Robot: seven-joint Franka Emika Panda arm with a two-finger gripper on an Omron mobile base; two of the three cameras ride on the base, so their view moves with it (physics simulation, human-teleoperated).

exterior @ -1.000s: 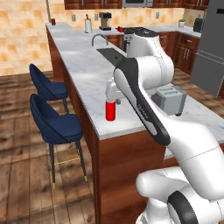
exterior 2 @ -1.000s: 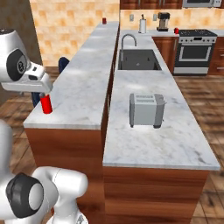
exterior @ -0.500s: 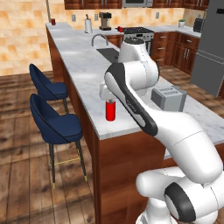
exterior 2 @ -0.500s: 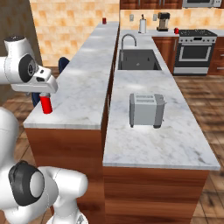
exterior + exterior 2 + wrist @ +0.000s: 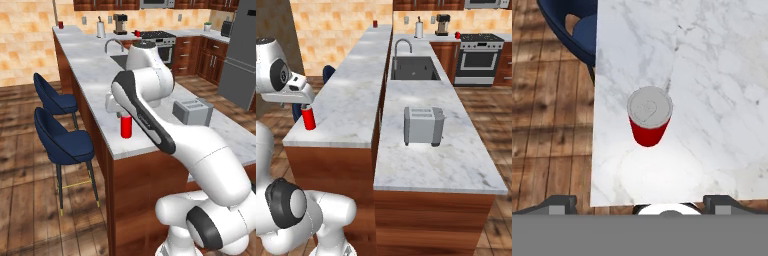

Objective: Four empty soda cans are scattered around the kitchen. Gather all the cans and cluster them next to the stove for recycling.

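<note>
One red soda can (image 5: 126, 126) (image 5: 308, 118) stands upright near the front corner of the marble island, close to its edge. My gripper (image 5: 119, 113) (image 5: 304, 103) hangs above and a little short of it, open, touching nothing. In the hand view the can (image 5: 649, 118) sits centred, with the fingertips (image 5: 559, 203) spread wide at either side of the gripper (image 5: 641, 202). A second can (image 5: 60, 24) (image 5: 375, 23) stands at the island's far end. A third can (image 5: 137, 33) (image 5: 457, 35) rests on the back counter beside the stove (image 5: 157, 35) (image 5: 478, 37).
A steel toaster (image 5: 192, 111) (image 5: 423, 125) sits on the lower counter right of the island. A sink (image 5: 411, 68) lies beyond it. Two blue bar stools (image 5: 65, 145) (image 5: 577, 25) stand along the island's outer side. A coffee machine (image 5: 120, 23) is at the back wall.
The arm's upper links have swung across toward the island while the hand stays above and a little short of the near can. The can has not moved and the fingers remain spread.
</note>
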